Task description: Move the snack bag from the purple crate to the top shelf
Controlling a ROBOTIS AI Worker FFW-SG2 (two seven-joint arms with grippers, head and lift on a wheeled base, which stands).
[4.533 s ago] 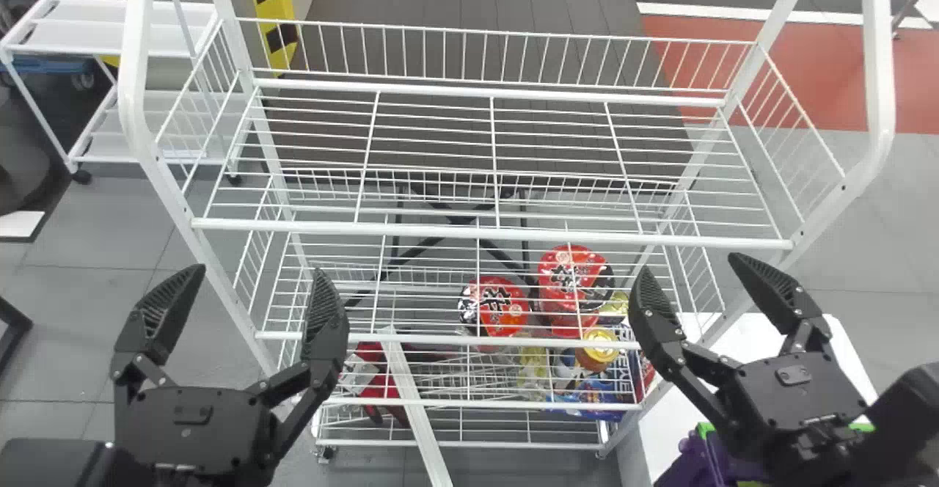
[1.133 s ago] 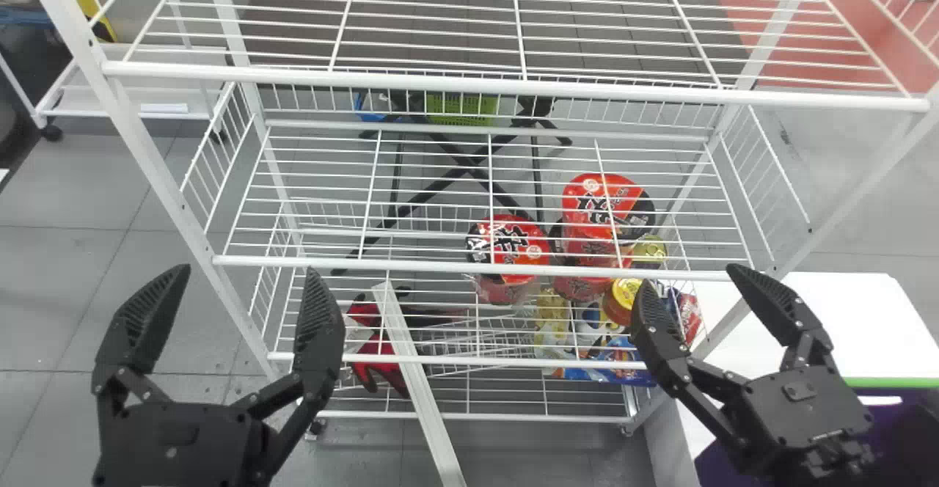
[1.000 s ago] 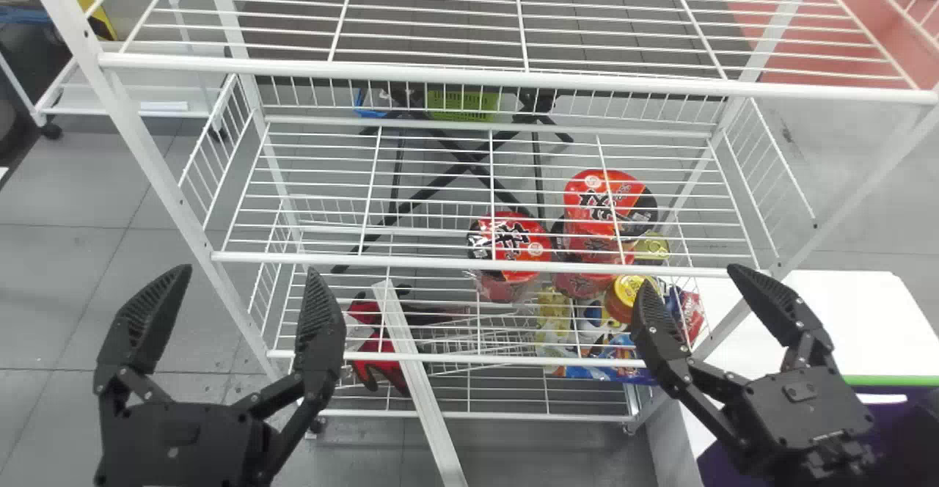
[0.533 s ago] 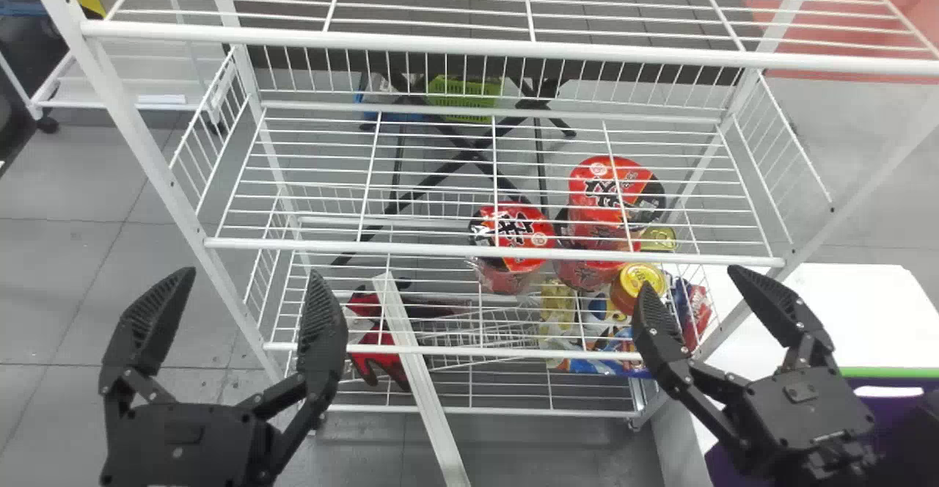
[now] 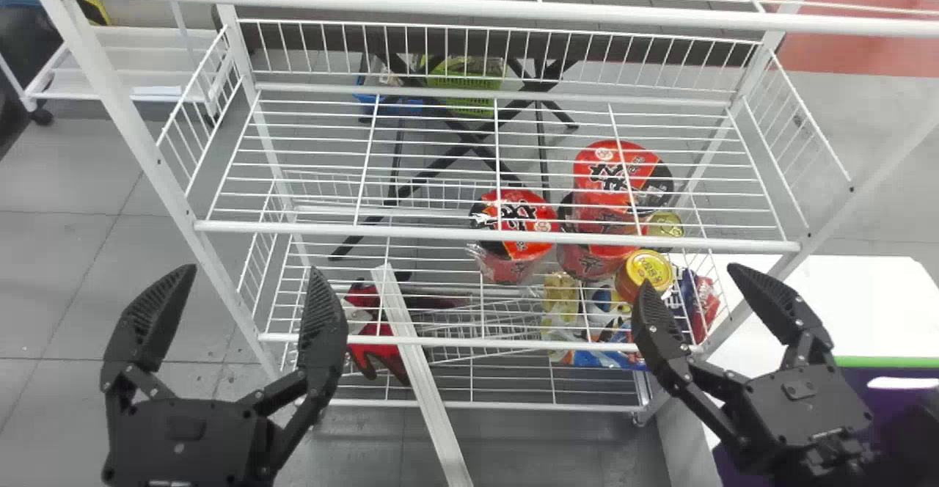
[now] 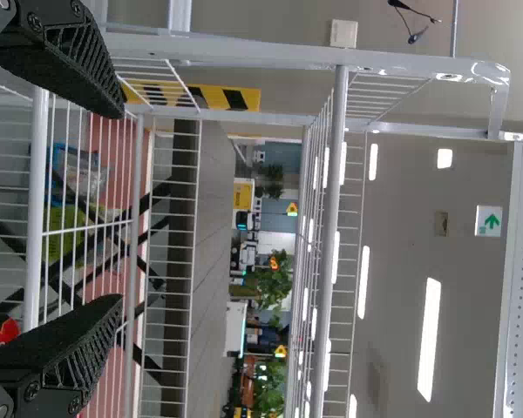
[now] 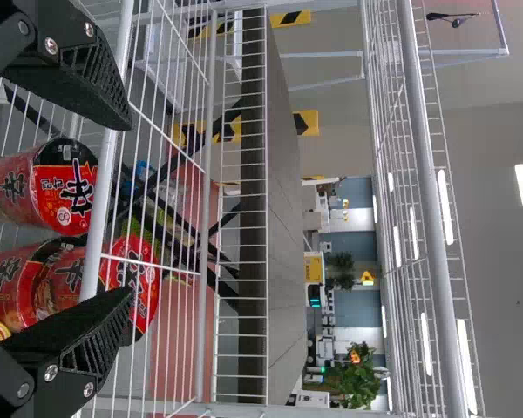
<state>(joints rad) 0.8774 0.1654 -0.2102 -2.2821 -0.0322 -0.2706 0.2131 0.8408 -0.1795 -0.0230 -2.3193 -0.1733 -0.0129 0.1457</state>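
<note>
In the head view my left gripper (image 5: 246,278) stands open before the rack's left side, nothing between its fingers. My right gripper (image 5: 693,285) is open too, at the rack's right front corner. The purple crate (image 5: 891,406), with a green rim, is at the lower right, partly behind the right arm. The top shelf (image 5: 469,4) crosses the upper edge of the head view. In the left wrist view the left gripper (image 6: 113,209) has its fingers wide apart; in the right wrist view the right gripper (image 7: 131,209) does as well. I cannot make out the snack bag in the crate.
Red noodle cups (image 5: 516,226), a yellow-lidded jar (image 5: 647,273) and packets (image 5: 561,307) sit on lower rack levels. A long white bar (image 5: 422,370) slants at the rack's front. A white table (image 5: 858,304) stands right of the rack.
The rack has shifted in the head view: its top shelf slid up toward the upper edge and looks larger, and the lower levels moved up. Both grippers stay open, but are well lower than before.
</note>
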